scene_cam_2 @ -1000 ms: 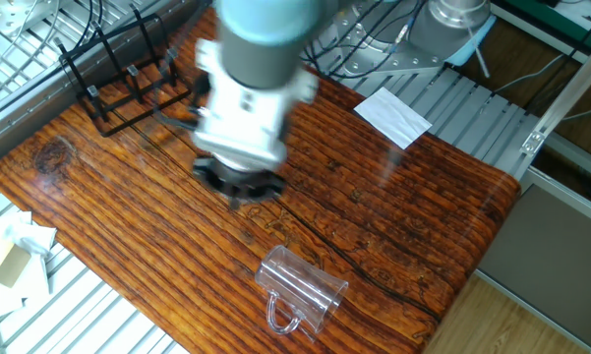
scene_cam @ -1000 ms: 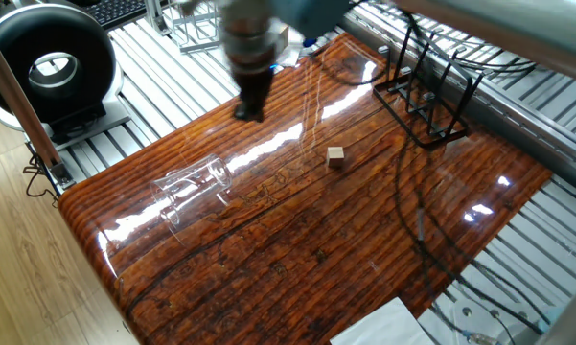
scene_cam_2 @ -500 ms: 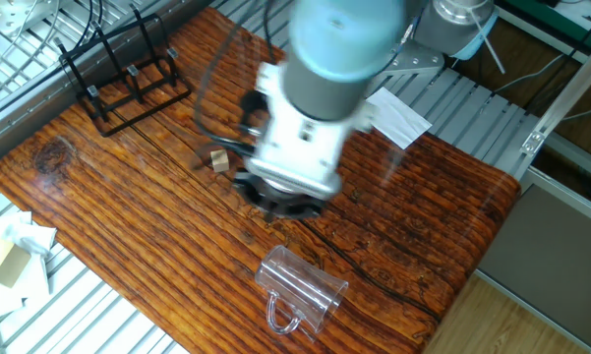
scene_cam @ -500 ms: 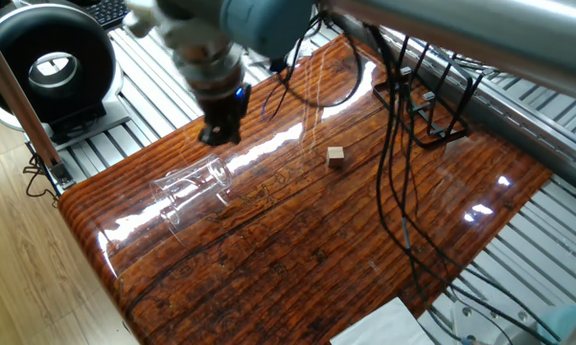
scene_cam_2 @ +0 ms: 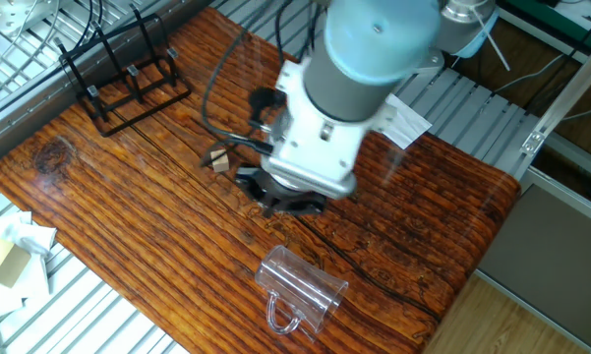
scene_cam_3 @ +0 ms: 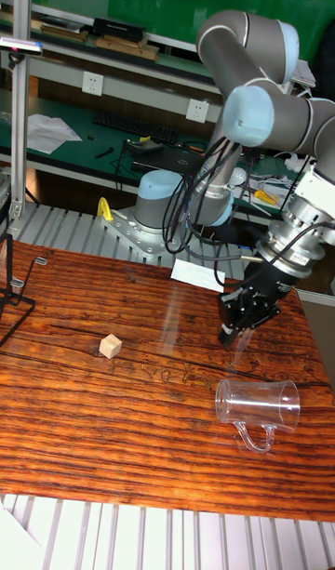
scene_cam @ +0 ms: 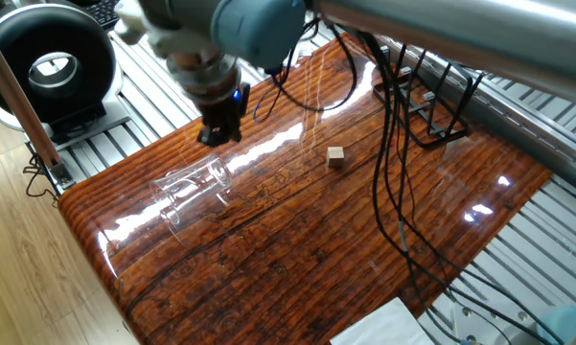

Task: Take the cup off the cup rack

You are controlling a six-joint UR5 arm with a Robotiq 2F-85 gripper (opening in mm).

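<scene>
The clear glass cup (scene_cam: 192,187) lies on its side on the wooden table, handle down, away from the rack; it also shows as the cup (scene_cam_2: 300,280) and the cup (scene_cam_3: 259,404). The black wire cup rack (scene_cam: 431,105) stands bare at the far end of the table, seen again as the rack (scene_cam_2: 128,79); only an edge of the rack (scene_cam_3: 9,296) shows in the tall view. My gripper (scene_cam: 217,134) hangs well above the table, a short way beyond the cup's base. Its fingers look closed with nothing between them (scene_cam_3: 226,338).
A small wooden cube (scene_cam: 336,156) sits mid-table between cup and rack. Black cables trail from the arm over the table. A white paper sheet (scene_cam_2: 393,116) lies past the table edge, and a round black device (scene_cam: 48,67) stands off one corner.
The gripper has shifted a little toward the lying cup and is still moving. The cup, cube and rack have not moved.
</scene>
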